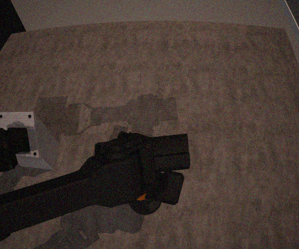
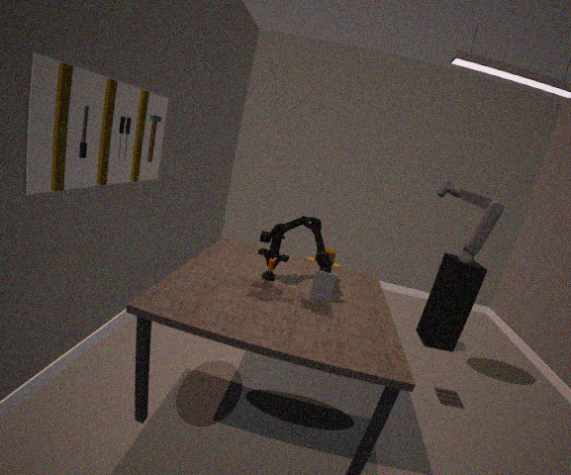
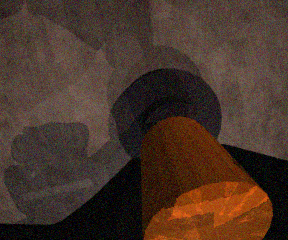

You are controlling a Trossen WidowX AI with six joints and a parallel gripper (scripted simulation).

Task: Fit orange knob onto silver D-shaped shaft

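The orange knob is a long tapered piece, mostly hidden by the arm in the top view. My gripper is shut on it; the dark fingers show on both sides of the knob in the wrist view. The dark round pedestal is directly beneath the knob. In the wrist view the knob's far end overlaps the pedestal's middle. The silver shaft and the knob's hole are hidden. I cannot tell whether knob and pedestal touch.
A pale grey block with dark screw holes on top stands by the arm's base on the brown table. Shadows of the arm fall around the pedestal.
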